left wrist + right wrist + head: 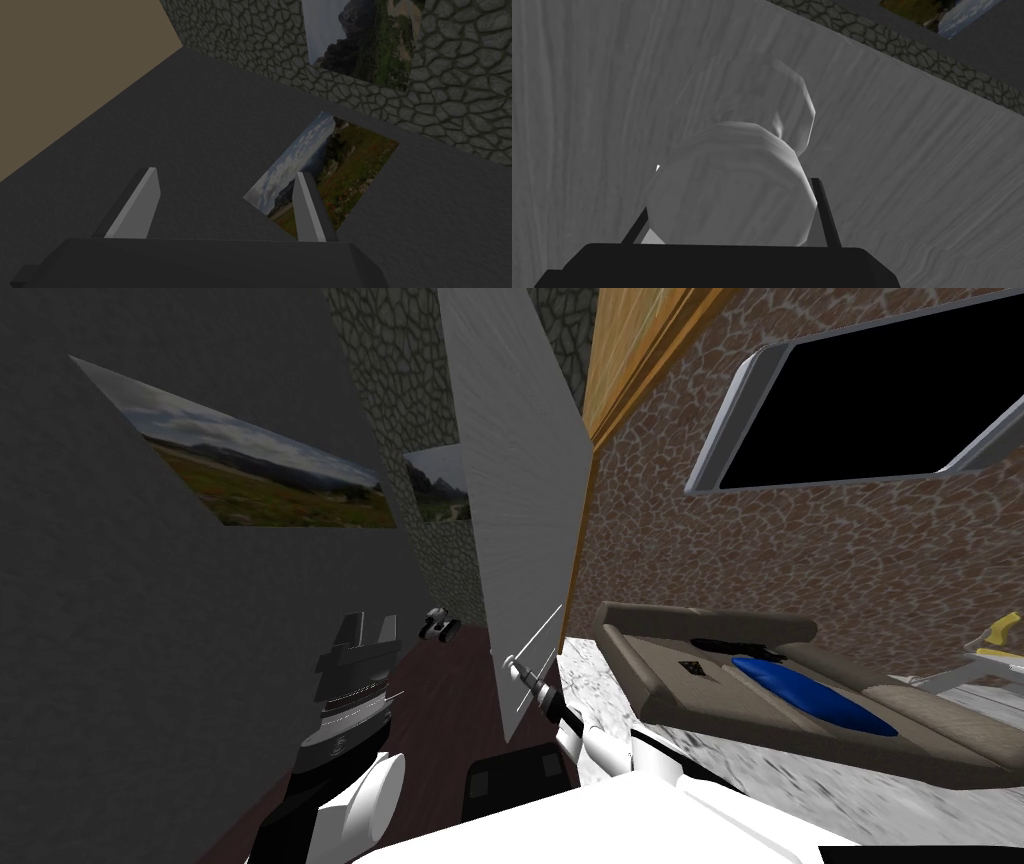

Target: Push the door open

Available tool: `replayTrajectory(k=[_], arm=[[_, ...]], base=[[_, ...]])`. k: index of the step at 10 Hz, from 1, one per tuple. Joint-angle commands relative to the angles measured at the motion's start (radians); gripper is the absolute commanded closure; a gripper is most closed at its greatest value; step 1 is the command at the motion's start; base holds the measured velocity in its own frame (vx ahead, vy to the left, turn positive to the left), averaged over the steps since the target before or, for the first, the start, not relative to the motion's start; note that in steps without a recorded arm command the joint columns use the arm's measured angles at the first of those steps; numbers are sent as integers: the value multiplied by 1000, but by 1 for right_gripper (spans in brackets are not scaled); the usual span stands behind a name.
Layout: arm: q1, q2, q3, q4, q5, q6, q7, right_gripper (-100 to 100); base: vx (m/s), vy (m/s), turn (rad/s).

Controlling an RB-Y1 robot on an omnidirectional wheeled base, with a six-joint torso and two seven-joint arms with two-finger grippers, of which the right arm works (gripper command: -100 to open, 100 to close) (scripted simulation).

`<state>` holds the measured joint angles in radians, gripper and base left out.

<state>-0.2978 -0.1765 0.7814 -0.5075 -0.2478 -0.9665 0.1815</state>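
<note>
- Head view: the door (520, 488), a plain light grey panel, stood ajar just ahead of the robot, its far edge against a tan frame (640, 358). The right gripper (528, 683) was at the round knob (513, 668), low on the panel near its nearer edge.
- Left wrist view: the left gripper (226, 172) was off to the robot's left, apart from the door. Its fingers stood wide apart with nothing between them.
- Right wrist view: the right gripper's fingers stood wide open around the knob, with no firm hold on it.
- Handling, as a judgement: the panel looked rigid and of moderate weight. The knob looked smooth and rounded, so it may slip. Pushing at the knob, well away from the frame edge, should swing the door most easily.
- Markings: no brand, label or readable writing was found.
</note>
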Motion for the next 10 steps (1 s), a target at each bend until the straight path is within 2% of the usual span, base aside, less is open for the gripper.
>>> replayTrajectory(k=[1,4,5,9,10], arm=[[-2,1,5,-6,-19,5,-50,100],[-4,8,19,-7,-47,10,-128,100],[-4,8,19,-7,-47,10,-135,100],[-6,20,40,-9,-91,18,-253,100],[-6,20,40,-9,-91,18,-260,100]], base=[[37,32,-41],[48,37,-45],[34,26,-20],[41,37,-43],[35,31,-22]])
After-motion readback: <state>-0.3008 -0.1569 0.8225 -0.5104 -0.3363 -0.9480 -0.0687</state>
